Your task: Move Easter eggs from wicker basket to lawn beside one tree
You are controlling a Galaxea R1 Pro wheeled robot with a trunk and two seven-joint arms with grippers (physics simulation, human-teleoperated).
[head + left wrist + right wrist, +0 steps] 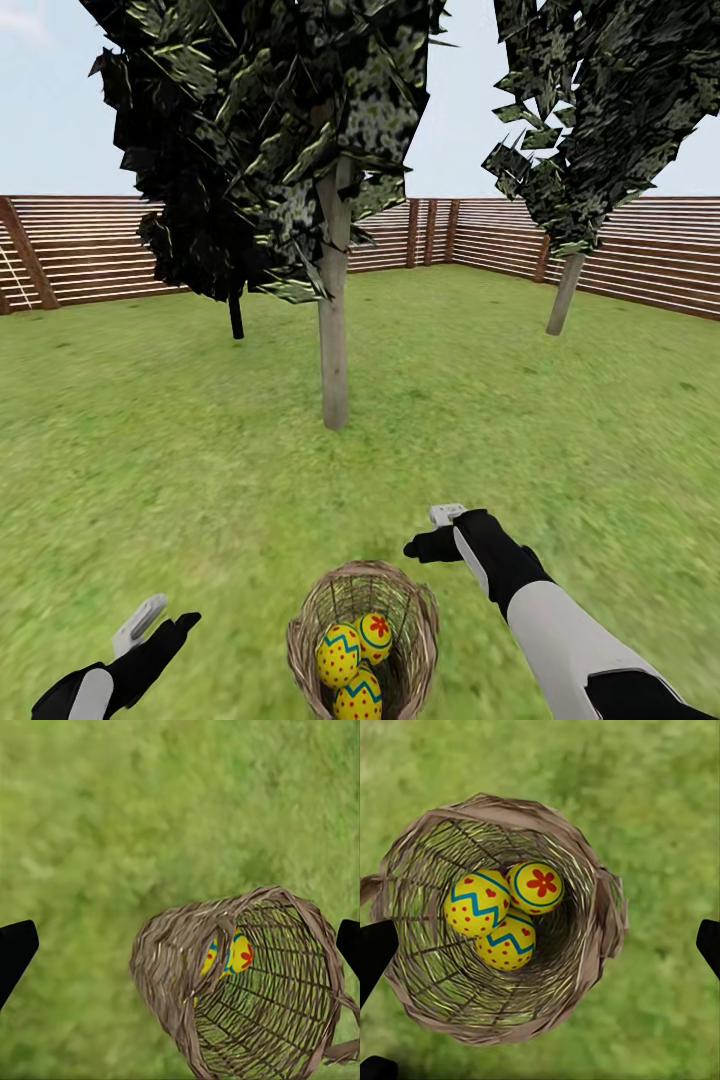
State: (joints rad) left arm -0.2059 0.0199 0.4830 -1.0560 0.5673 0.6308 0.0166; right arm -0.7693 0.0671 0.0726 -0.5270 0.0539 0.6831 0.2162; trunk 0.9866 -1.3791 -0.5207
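On the lawn before the robot, the wicker basket holds all three Easter eggs. Right gripper hangs over the mouth, fingers spread, empty; left gripper likewise beside it. Risk: eggs lie touching, so a descending finger may wedge between them or tip the basket. Nearest tree stands well apart.

Head view: wicker basket base cut by the bottom edge; lowest of the 3 Easter eggs partly cut too. Both forearms run off the frame. Tree crown clipped at top. Left wrist view: basket wall hides most of the eggs, count unclear; rim cut at bottom. Right wrist view: fingertips clipped at the edges, third egg partly covered.
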